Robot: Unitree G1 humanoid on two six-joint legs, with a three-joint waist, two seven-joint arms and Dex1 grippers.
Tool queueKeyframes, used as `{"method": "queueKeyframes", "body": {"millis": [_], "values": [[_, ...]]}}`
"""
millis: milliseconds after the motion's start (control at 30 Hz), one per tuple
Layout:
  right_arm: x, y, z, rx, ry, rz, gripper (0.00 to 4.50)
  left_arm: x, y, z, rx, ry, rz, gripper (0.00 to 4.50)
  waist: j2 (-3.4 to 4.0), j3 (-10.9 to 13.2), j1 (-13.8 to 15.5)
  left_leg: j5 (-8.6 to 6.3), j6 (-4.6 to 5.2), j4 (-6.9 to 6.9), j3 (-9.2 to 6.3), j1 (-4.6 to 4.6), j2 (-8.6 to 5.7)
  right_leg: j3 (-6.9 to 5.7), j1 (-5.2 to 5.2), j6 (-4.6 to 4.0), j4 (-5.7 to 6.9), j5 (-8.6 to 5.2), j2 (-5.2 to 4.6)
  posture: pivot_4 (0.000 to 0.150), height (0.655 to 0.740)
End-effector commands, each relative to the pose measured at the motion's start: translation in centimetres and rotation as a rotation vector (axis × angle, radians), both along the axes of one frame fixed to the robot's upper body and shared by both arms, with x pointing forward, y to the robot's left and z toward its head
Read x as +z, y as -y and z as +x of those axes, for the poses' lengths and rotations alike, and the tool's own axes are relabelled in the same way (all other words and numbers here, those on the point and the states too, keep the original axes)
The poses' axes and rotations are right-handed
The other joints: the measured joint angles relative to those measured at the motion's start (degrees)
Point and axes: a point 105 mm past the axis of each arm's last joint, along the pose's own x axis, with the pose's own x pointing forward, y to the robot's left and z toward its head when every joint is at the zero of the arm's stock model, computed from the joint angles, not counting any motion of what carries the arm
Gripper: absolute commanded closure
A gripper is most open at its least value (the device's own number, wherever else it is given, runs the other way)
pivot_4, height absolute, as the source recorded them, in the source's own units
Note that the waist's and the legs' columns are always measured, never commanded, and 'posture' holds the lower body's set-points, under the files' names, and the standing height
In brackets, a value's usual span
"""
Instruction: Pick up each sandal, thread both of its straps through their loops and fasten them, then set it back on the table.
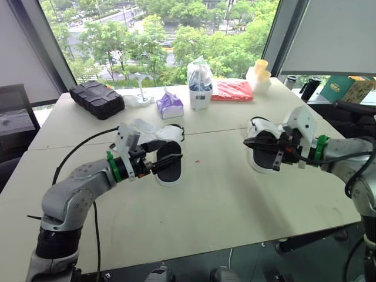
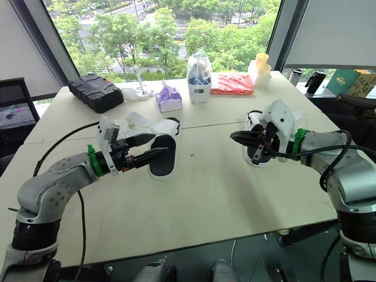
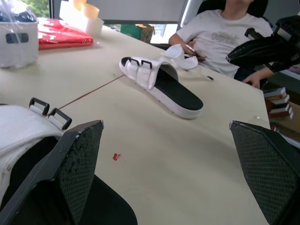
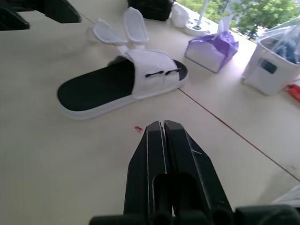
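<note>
Left sandal (image 2: 161, 157) lies flat mid-table, just beside the left gripper (image 2: 160, 144), which is spread wide and empty. Right sandal (image 1: 261, 154) sits near the table (image 2: 205, 200)'s right edge by the right gripper (image 4: 161, 125), pinched closed on nothing. White foam soles (image 4: 89, 110) are probably light and stiff; the fabric straps (image 4: 133, 23) are floppy, unfastened — best grip looks like the sole's rim.

The table (image 3: 187, 154) has a smooth, matt beige top. The sandal (image 4: 117, 86) has a matt black footbed and a white sole that looks like foam. Its white band (image 3: 23, 129) looks like woven cloth. The pads (image 3: 84, 159) of the left gripper (image 3: 164, 127) are black and rough, with a fine grain. The fingers (image 4: 180, 154) of the right gripper (image 4: 162, 124) are smooth black plastic with a light shine. The tissue pack (image 1: 169, 104) has a glossy purple wrap.
</note>
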Motion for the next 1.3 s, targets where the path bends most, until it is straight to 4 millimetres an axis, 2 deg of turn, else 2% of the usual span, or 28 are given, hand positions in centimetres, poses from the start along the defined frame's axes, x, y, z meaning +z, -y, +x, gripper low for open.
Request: {"method": "queueKeyframes", "body": {"millis": [33,233,567,700,1100,1200,1300], "values": [[1.1,-0.2,-0.7,0.008,0.042,0.010,4.50,0.7,-0.3,-0.6,0.012,0.036,0.000,0.02,0.00,0.00,0.01,0.00,0.00,0.01,0.00,0.00,0.00,0.00,0.00,0.00,0.00,0.00,0.00,0.150,0.7400],[0.9,-0.2,-0.5,0.004,0.042,-0.007,4.50,0.6,-0.1,-1.1,0.008,0.027,-0.002,0.02,0.00,0.00,0.01,0.00,0.00,0.01,0.01,0.00,0.00,-0.01,0.00,-0.01,0.00,0.00,0.01,0.150,0.7400],[0.5,-0.5,-0.6,-0.009,0.049,-0.003,4.50,0.7,-0.8,-0.8,0.045,0.046,0.017,0.02,0.00,0.00,0.05,0.00,0.00,0.00,0.01,0.00,0.00,-0.02,0.00,-0.02,-0.01,-0.01,0.01,0.150,0.7400],[1.1,-0.5,-0.6,-0.026,0.056,0.052,4.50,0.4,-0.9,-0.7,0.057,0.044,0.027,0.02,0.00,0.00,0.02,0.00,0.00,0.01,0.02,0.00,0.00,-0.01,0.00,-0.02,-0.01,-0.01,0.01,0.150,0.7400],[1.4,-0.3,0.3,-0.066,0.083,0.033,4.50,0.7,-0.5,-0.4,0.066,0.053,0.016,0.02,0.00,0.00,0.02,0.00,0.00,0.00,0.02,0.00,0.00,-0.02,0.00,-0.02,-0.02,-0.01,0.02,0.150,0.7400],[1.2,0.1,0.6,-0.108,0.100,0.006,3.70,0.3,-0.5,-0.5,0.063,0.043,0.028,0.00,0.00,0.00,0.01,0.00,0.00,0.00,0.01,0.00,0.00,-0.02,0.00,-0.02,-0.02,-0.01,0.02,0.150,0.7400],[1.2,1.0,1.4,-0.178,0.127,-0.020,2.20,0.6,-0.4,-0.3,0.073,0.049,0.022,0.00,0.00,0.00,0.01,0.00,0.00,0.00,0.02,0.00,0.00,-0.02,0.00,-0.02,-0.02,-0.01,0.02,0.150,0.7400]]}}
